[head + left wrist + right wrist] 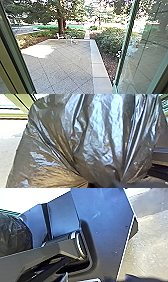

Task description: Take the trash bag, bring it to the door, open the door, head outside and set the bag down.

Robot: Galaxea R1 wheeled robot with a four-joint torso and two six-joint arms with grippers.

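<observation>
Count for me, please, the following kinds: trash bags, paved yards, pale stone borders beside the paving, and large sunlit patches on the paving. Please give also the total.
Trash bag: 1
Paved yard: 1
Pale stone border: 1
Large sunlit patch: 1
Total: 4

Text: none readable | Labels, brands: none readable | Numbers: none readable | Signs: none readable

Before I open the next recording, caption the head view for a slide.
Past an open glass door, a paved patio stretches toward a tree, with shrubs alongside.
</observation>
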